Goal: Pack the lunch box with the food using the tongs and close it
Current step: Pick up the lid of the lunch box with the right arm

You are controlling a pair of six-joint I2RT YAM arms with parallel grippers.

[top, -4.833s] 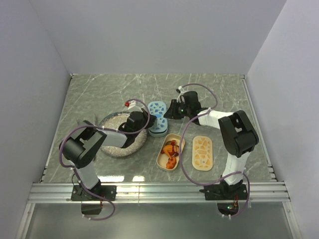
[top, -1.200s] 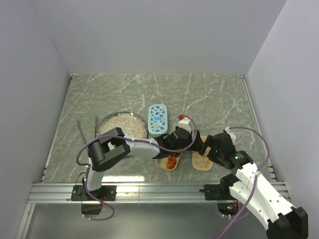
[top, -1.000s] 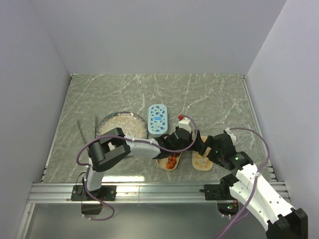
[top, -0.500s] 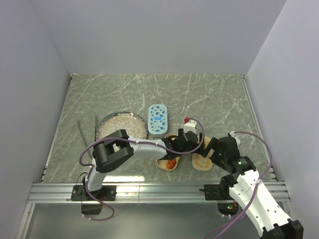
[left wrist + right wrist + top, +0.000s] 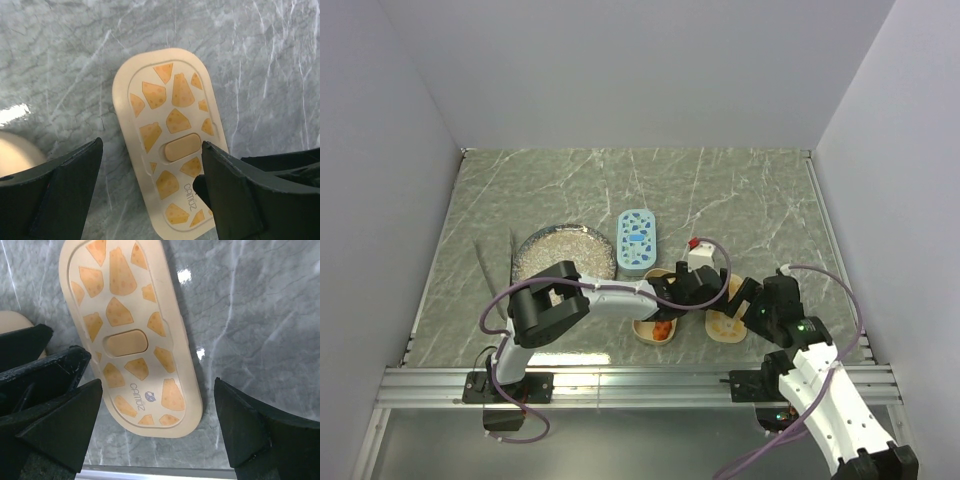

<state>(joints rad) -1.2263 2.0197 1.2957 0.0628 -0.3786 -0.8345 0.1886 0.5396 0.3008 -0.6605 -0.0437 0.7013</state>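
Beige cheese-print oval lid lies flat near the marble table's near edge, just beside the open beige tub of orange food chunks; your left claw and right claw both hang released above it, so closing seems the step: grip its rim next.

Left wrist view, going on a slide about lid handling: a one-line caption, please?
Open left gripper poised above the cheese-print lid lying flat on the grey marble table.

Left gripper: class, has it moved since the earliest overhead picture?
Yes. The left gripper has gone from beside the blue lid rightward and nearer, now over the cheese-patterned lid.
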